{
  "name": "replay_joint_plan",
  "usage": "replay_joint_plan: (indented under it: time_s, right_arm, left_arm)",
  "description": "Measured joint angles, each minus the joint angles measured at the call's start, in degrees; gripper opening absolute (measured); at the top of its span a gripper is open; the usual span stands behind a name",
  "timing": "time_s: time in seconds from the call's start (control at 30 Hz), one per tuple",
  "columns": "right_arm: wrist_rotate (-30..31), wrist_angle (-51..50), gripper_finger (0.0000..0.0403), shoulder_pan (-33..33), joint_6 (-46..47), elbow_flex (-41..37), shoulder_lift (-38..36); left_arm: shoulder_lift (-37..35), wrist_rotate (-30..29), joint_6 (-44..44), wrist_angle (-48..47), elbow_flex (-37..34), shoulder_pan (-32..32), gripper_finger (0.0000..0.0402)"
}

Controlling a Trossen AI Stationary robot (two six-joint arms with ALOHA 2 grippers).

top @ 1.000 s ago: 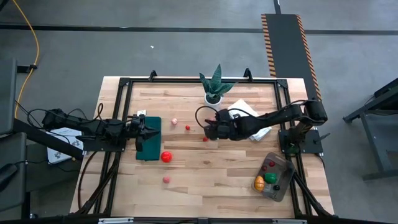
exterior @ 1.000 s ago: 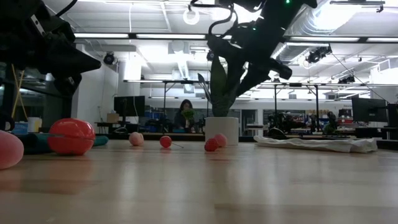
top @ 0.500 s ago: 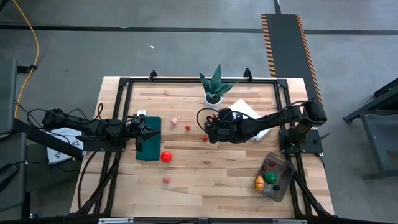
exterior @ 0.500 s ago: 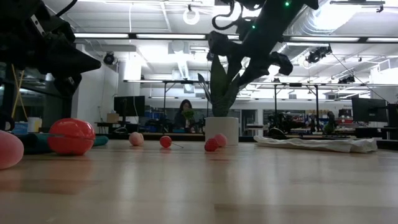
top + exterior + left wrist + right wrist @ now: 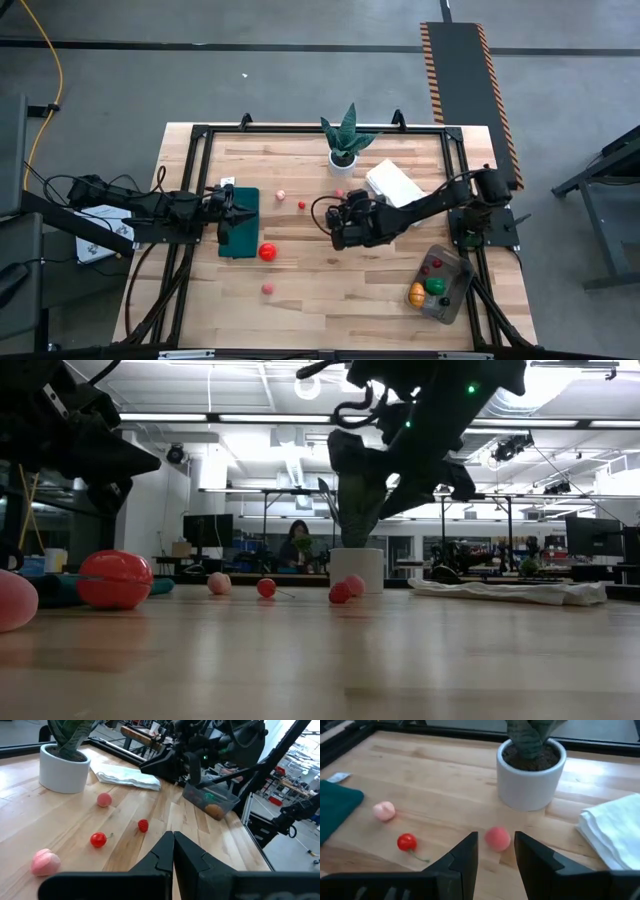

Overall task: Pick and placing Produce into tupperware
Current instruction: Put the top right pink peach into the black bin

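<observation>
- My left arm lies low along the table's left side; my left gripper (image 5: pixel 237 212) is clenched on nothing, its tips over the dark green mat (image 5: pixel 240 222).
- Just beside the mat's near corner sits the large red tomato (image 5: pixel 267 252), with a pink fruit (image 5: pixel 268 289) nearer the front edge.
- Toward the table's middle lie a pale pink piece (image 5: pixel 282 194), a red cherry (image 5: pixel 301 205) and a round pink ball (image 5: pixel 497 839) near the potted plant (image 5: pixel 344 140).
- My right arm reaches in from the right, bent at the elbow. My right gripper (image 5: pixel 338 228) hangs above the middle of the table, fingers (image 5: pixel 465 855) parted and holding nothing that I can see.
- A folded white cloth (image 5: pixel 391 184) lies behind that arm.
- The clear tupperware (image 5: pixel 442 285) sits at the front right corner, its long axis tilted across the corner. It holds an orange fruit (image 5: pixel 416 295), a green one (image 5: pixel 436 285) and two dark red pieces (image 5: pixel 434 266).
</observation>
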Motion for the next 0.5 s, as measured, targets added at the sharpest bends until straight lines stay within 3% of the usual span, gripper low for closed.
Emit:
replay_joint_plan:
  time_s: [0.33,0.5]
  right_arm:
    - [-1.34,3.02,0.0121,-0.02,-0.88,0.00,3.22]
    - [-3.46,4.99,0.0150,-0.48,-0.53,0.00,4.11]
  left_arm:
    - [-0.01,0.03,2.20,-0.04,0.00,0.00,0.0001]
    - [0.01,0.03,2.75,-0.06,0.00,0.00,0.0001]
